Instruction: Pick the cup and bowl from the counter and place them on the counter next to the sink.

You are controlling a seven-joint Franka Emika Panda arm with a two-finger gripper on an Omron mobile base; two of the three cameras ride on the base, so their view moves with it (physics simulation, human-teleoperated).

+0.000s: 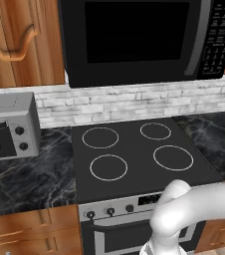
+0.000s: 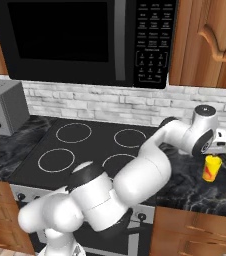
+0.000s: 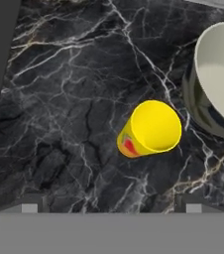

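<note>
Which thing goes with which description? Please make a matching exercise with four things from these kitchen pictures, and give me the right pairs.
Things:
1. cup
2. bowl
3. stovetop
4. gripper

Descriptions:
A. flat and black, with four white rings
B. open, above the counter, holding nothing
C. small and yellow, standing on the counter beside the bowl
D. wide and cream-white, at the edge of the hand view

Right pairs: 1-C, 2-D, 3-A, 4-B
</note>
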